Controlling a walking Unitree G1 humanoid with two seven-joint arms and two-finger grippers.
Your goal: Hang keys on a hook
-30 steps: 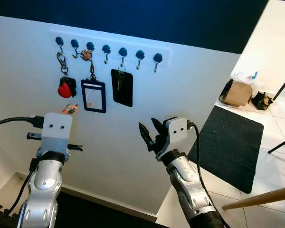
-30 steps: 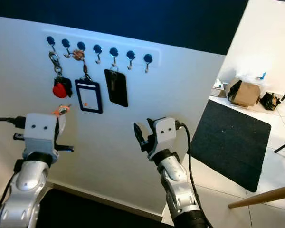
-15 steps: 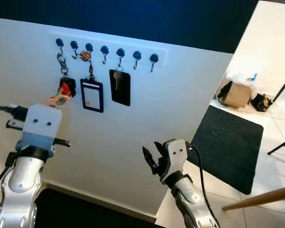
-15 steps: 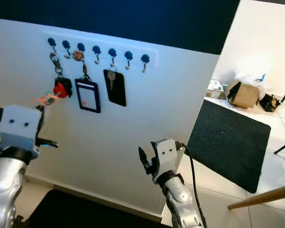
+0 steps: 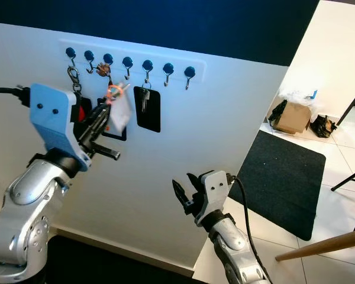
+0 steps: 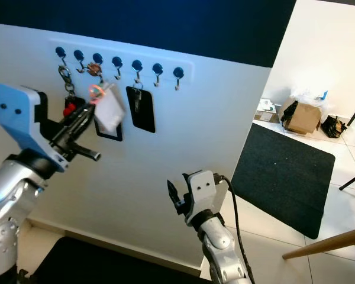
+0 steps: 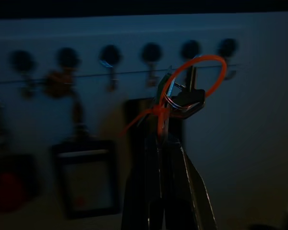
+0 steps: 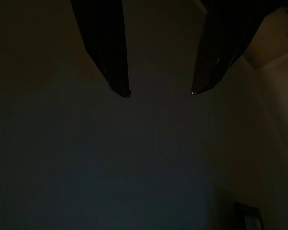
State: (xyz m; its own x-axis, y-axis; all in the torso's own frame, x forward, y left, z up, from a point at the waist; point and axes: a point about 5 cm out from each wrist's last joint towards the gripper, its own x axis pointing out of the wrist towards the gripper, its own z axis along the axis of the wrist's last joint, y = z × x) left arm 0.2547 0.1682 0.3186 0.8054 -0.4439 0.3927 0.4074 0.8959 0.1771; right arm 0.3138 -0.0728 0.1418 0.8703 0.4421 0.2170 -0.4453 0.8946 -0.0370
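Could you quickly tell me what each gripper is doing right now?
Left gripper: shut on the keys, raised near the hooks.
Right gripper: open, holding nothing.

Both head views are bright and evenly lit, daylight washing the tiled floor (image 5: 343,148) at the right almost to white, while the white wall (image 5: 225,118) shows only soft, faint shadows under the hooks. Edges look sharp with little blur. The left wrist view is dim, bluish and soft, the hook rail (image 7: 110,57) out of focus. The right wrist view is nearly black and featureless
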